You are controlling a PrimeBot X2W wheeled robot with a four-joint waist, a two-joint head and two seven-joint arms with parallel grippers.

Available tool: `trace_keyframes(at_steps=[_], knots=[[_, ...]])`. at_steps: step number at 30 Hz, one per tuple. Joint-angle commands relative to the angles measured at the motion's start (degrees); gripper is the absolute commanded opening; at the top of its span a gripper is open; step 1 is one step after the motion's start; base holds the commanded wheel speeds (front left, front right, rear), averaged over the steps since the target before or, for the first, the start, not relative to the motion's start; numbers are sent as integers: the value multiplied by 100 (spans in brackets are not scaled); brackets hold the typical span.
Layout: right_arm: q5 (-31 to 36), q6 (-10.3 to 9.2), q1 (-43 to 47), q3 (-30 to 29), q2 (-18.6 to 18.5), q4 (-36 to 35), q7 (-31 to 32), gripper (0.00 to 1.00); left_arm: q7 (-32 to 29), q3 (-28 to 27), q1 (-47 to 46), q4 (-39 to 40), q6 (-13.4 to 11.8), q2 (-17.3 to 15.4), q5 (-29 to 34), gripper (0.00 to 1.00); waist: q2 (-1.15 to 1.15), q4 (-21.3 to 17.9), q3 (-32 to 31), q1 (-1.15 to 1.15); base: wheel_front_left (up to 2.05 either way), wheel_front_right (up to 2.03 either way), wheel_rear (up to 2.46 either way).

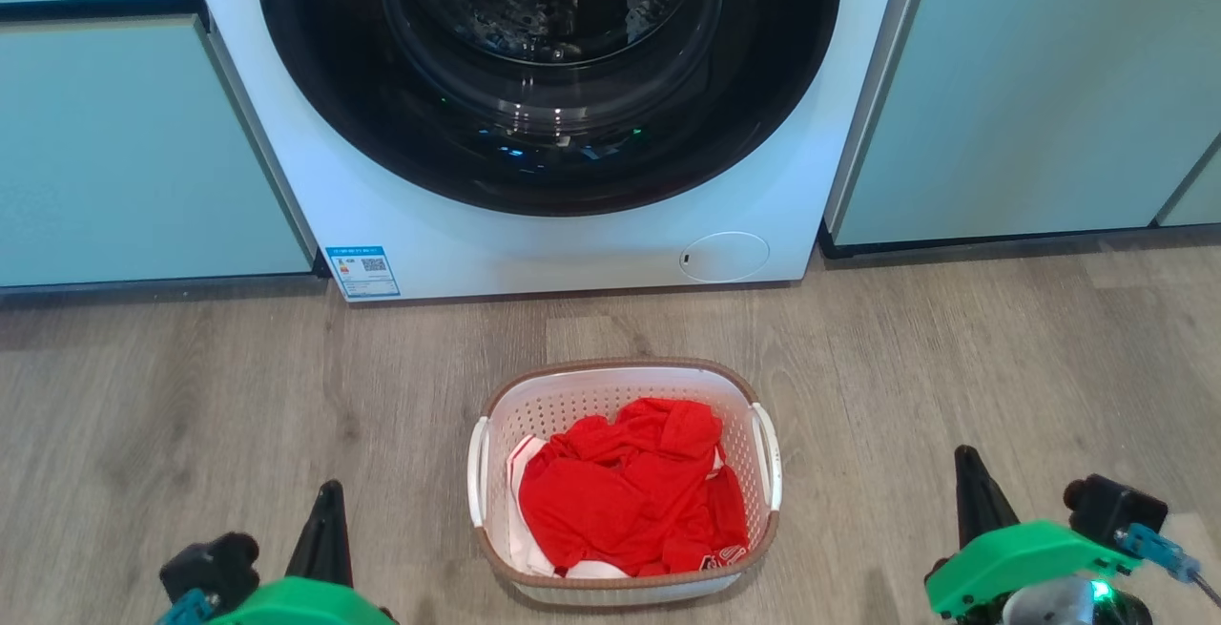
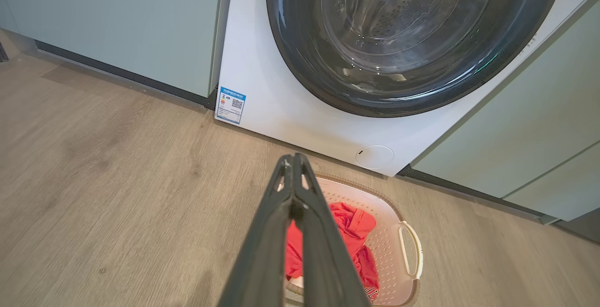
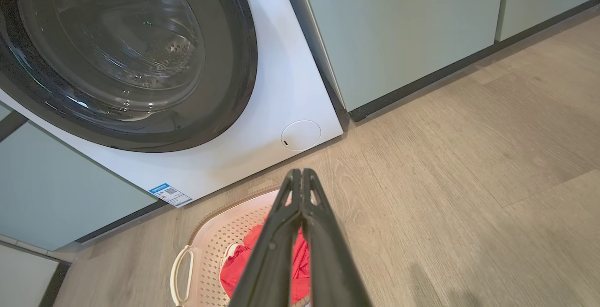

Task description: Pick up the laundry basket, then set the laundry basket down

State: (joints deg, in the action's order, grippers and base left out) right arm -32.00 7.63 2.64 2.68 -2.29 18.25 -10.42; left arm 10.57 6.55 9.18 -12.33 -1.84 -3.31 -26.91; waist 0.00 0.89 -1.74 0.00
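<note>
The laundry basket [image 1: 625, 386] stands on the wood floor in front of the washing machine, white and perforated with a brown rim band and a white handle on each side. Red clothes [image 1: 634, 491] lie in it. My left gripper [image 1: 329, 501] hangs at the lower left, well left of the basket, fingers together and empty. Over at the lower right, my right gripper [image 1: 968, 468] is shut and apart from the basket. The left wrist view looks past the shut left gripper [image 2: 294, 159] to the basket [image 2: 391, 243]. The right gripper [image 3: 301, 173] covers part of the basket [image 3: 211, 236].
A white front-loading washing machine [image 1: 572, 253] with a dark round door stands just beyond the basket. Pale green cabinets [image 1: 124, 148] flank it on both sides. Grey-brown wood floor [image 1: 954, 358] stretches left and right of the basket.
</note>
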Motion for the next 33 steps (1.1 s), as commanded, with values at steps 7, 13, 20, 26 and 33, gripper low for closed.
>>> trace_keyframes(at_steps=[7, 13, 20, 26, 33], knots=[[-537, -4, -349, -70, -82, -227, 130, 0, -117, -176, -366, 130, 100, -71, -577, 0, 0, -6, 14, 0, 0, 0, 0], [-913, -5, -383, -112, -91, -241, 222, 0, -206, -231, -440, 115, 156, -79, -990, 0, 0, -12, 26, 0, 0, 0, 0], [-1351, -5, -423, -164, -100, -257, 332, 0, -312, -297, -529, 94, 220, -85, -1471, 0, 0, -18, 40, 0, 0, 0, 0], [-1723, -6, -458, -209, -106, -271, 427, 0, -404, -356, -605, 76, 276, -89, -1879, 0, 0, -24, 52, 0, 0, 0, 0], [-2159, -7, -498, -264, -112, -286, 539, 0, -513, -426, -694, 53, 340, -93, -2355, 0, 0, -30, 66, 0, 0, 0, 0]])
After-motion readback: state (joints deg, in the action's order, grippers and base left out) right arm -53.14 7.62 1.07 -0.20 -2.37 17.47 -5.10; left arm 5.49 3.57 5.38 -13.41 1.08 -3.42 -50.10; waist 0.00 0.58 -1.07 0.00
